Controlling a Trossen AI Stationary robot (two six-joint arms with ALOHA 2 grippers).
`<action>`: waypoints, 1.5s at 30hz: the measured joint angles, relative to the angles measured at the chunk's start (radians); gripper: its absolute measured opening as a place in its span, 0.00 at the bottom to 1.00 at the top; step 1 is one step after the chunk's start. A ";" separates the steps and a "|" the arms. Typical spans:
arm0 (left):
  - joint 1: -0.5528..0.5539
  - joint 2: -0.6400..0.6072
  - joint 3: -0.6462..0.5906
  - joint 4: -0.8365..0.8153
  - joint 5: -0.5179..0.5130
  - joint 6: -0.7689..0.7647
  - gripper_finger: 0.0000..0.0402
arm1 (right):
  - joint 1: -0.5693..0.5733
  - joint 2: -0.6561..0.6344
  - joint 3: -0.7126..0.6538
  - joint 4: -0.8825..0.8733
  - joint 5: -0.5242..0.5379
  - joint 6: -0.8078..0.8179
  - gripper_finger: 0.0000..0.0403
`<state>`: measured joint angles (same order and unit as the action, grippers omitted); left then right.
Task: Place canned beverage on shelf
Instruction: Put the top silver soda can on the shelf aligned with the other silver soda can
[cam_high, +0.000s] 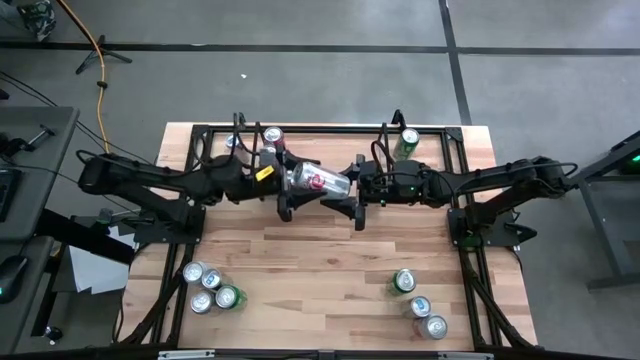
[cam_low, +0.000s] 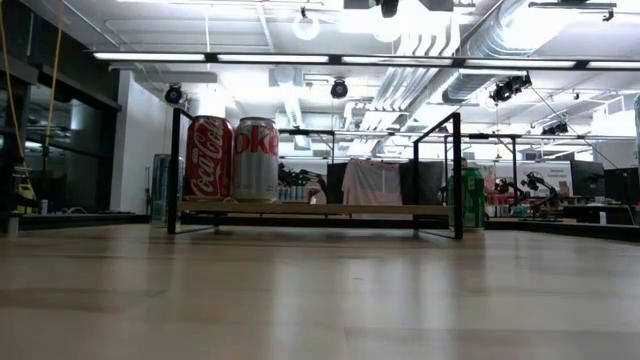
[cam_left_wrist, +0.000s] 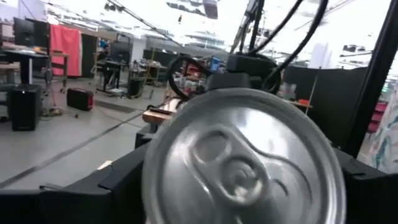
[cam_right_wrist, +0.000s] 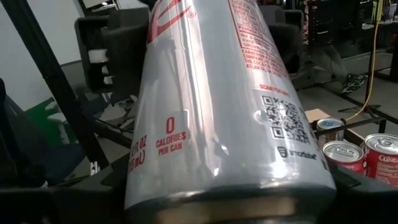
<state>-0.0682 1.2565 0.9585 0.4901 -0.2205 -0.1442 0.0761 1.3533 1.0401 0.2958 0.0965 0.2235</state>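
Sideways, silver can (cam_high: 318, 181) (red lettering) aloft.

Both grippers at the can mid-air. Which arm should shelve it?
Left, probably. The right gripper holds the can by its side; the left gripper is closing on its top end. The shelf has a bare middle just beyond.

Two dark, jointed arms, black looping cables over the wrists, a yellow tag on the left one

I'm working in what looks like a robotics lab: exposed ceiling ducts (cam_low: 480, 60), strip lights (cam_low: 330, 58), grey concrete floor (cam_high: 300, 80), and probably other robot benches (cam_low: 530, 195) behind.
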 joint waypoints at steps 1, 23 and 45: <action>0.004 -0.003 0.000 0.005 0.001 0.000 0.68 | 0.000 0.000 0.000 0.000 0.001 0.000 0.70; 0.114 -0.232 0.011 -0.308 -0.236 0.100 0.57 | -0.044 -0.160 0.002 -0.259 0.074 0.101 0.83; 0.341 0.252 0.655 -1.237 -0.072 0.134 0.57 | -0.041 -0.246 0.000 -0.443 0.120 0.232 0.83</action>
<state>0.2728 1.5090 1.6137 -0.7469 -0.2925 -0.0098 0.0349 1.1069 1.0401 -0.1470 0.2168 0.4560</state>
